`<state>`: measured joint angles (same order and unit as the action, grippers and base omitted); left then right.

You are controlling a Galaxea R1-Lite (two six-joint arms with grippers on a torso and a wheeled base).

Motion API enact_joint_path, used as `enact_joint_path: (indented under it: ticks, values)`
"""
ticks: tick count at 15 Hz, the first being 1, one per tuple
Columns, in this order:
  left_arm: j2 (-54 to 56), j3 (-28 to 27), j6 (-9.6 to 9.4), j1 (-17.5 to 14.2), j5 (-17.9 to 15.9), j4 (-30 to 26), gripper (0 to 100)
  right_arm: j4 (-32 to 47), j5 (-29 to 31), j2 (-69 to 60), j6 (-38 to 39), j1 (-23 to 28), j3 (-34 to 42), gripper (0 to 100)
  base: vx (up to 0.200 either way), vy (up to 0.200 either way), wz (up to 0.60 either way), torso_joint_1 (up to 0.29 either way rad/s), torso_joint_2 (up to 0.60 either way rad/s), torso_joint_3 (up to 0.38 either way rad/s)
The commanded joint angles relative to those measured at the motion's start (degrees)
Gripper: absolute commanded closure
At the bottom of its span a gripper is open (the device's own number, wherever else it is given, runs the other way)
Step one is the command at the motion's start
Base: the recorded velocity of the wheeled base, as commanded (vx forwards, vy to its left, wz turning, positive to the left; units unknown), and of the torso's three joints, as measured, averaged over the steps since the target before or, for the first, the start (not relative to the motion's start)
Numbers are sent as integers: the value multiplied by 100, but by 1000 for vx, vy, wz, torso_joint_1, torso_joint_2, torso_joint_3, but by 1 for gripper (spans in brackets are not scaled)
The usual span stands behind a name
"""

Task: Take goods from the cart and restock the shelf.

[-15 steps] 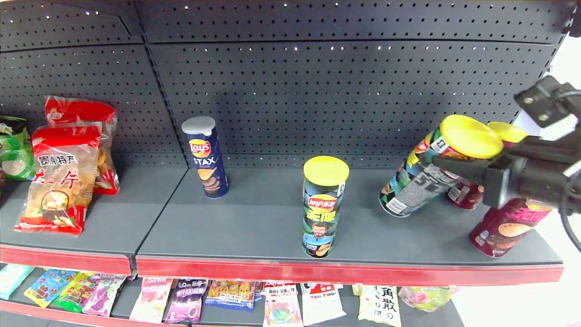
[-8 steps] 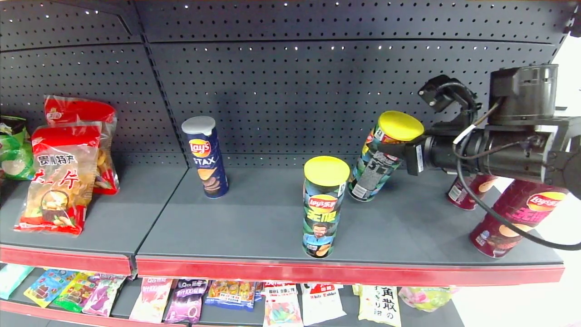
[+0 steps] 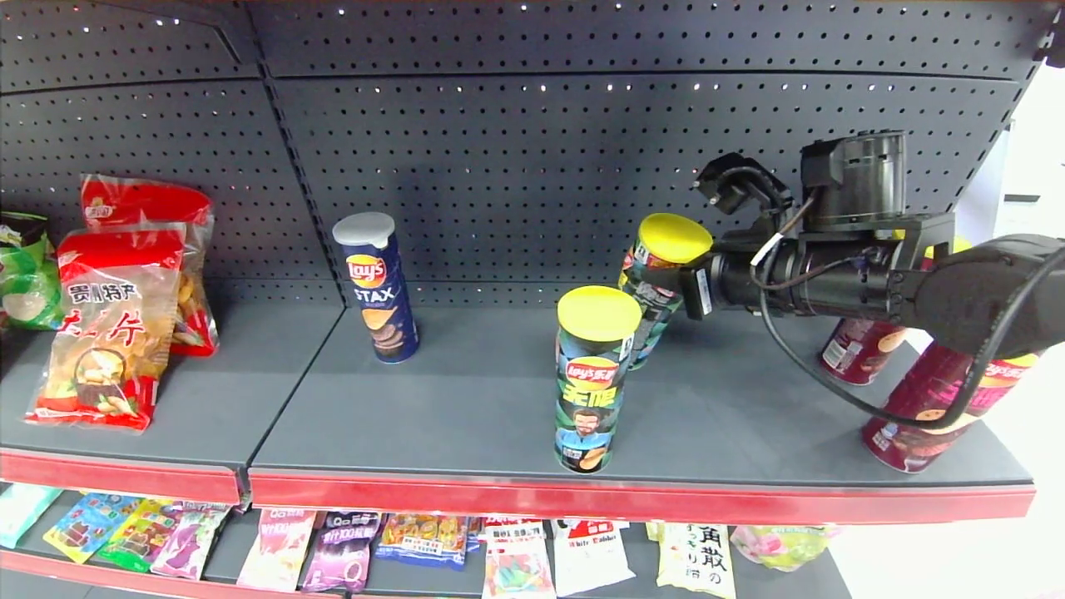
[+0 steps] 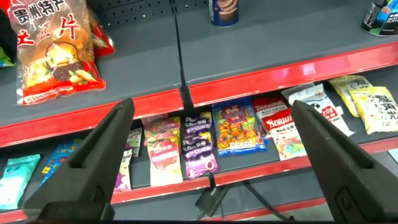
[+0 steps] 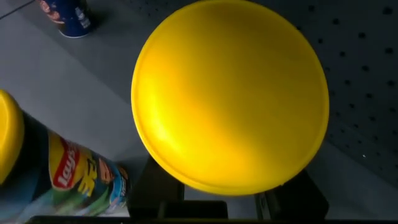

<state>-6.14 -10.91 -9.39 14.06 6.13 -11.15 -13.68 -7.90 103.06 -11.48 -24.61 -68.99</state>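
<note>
Cardboard chip can (image 3: 670, 239): I judged it light, stiff, crushable. My right gripper (image 3: 661, 287) clamped it below the lid; left gripper (image 4: 211, 109) gaped empty.

Print shows on several goods; none is transcribed here.

- Held can (image 3: 661, 258), clamped in the right gripper (image 3: 668, 285): small label panels.
- Front can (image 3: 592, 383), just before the gripper: red oval logo, yellow characters.
- Blue can (image 3: 378, 287), well to its left: logo, white lettering.
- Red bag (image 3: 108, 324), farther left: large characters.
</note>
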Motion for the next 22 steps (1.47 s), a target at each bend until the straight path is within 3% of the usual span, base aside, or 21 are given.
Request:
enact_joint_path:
  ticks: [1, 19, 20, 22]
  values:
    - [-18, 10, -2, 1, 2, -1, 0, -3, -1, 206, 6, -88, -159, 100, 0, 0, 0, 0, 0, 0]
    - [-18, 28, 7, 1, 37, -1, 0, -3, 122, 672, 15, -211, -300, 100, 0, 0, 0, 0, 0, 0]
    - [-18, 28, 7, 1, 37, -1, 0, -3, 122, 680, 15, -211, -291, 0, 0, 0, 0, 0, 0, 0]
    - [-18, 19, 7, 1, 37, -1, 0, -12, 122, 742, 15, -211, -352, 0, 0, 0, 0, 0, 0, 0]
